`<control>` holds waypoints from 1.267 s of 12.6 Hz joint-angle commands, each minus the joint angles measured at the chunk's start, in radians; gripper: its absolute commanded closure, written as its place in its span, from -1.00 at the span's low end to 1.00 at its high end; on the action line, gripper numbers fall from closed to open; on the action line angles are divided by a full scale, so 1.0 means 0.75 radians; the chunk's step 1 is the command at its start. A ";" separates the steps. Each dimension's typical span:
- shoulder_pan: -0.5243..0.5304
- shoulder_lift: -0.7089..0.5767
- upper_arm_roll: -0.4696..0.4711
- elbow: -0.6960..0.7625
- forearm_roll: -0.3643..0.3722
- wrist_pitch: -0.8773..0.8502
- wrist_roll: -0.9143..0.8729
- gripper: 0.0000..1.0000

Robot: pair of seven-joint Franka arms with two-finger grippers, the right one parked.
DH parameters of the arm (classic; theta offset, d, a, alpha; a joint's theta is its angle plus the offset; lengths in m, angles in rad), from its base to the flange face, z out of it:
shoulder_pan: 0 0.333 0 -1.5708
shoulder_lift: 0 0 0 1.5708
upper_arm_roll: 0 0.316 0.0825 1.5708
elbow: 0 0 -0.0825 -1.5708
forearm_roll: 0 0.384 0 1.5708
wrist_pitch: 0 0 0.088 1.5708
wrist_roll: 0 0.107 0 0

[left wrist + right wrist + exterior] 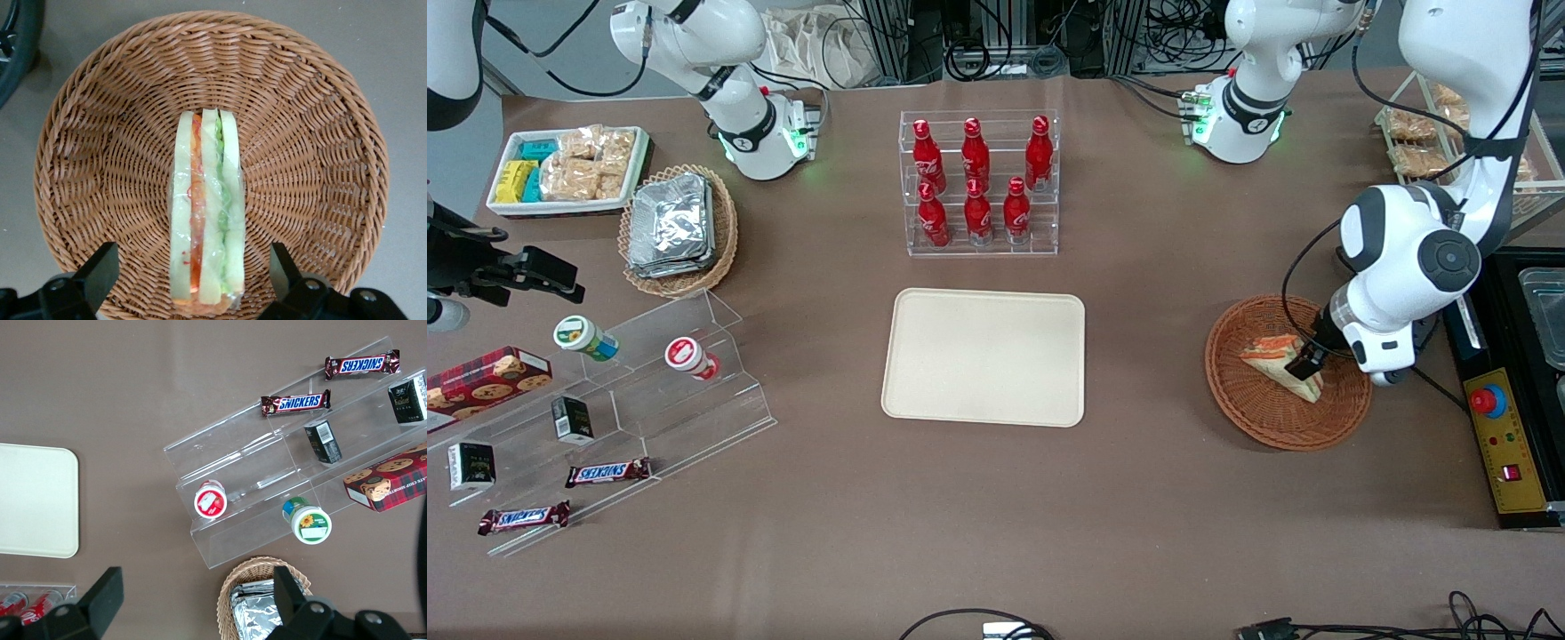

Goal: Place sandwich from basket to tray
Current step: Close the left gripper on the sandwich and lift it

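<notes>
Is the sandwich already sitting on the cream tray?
No, the sandwich lies in the basket, with the open gripper straddling it, while the tray holds nothing.

We see our working left arm folded down steeply from its elbow, the wrist tipped so that the gripper [1309, 363] points downward, low over the basket [1254, 418]. Its two fingers [99, 272] stand spread wide apart, one to each side of the sandwich [207, 213], with clear space between each pad and the wrap, so nothing is gripped. From the wrist camera both fingertips show level with each other, and the sandwich lies lengthwise between them.
</notes>
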 commanded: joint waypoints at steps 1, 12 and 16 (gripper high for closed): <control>-0.020 0.049 0.003 0.001 -0.017 0.034 -0.008 -1.00; -0.047 0.127 0.001 0.127 0.013 0.019 0.286 1.00; -0.161 0.152 -0.013 0.560 0.013 -0.608 0.666 1.00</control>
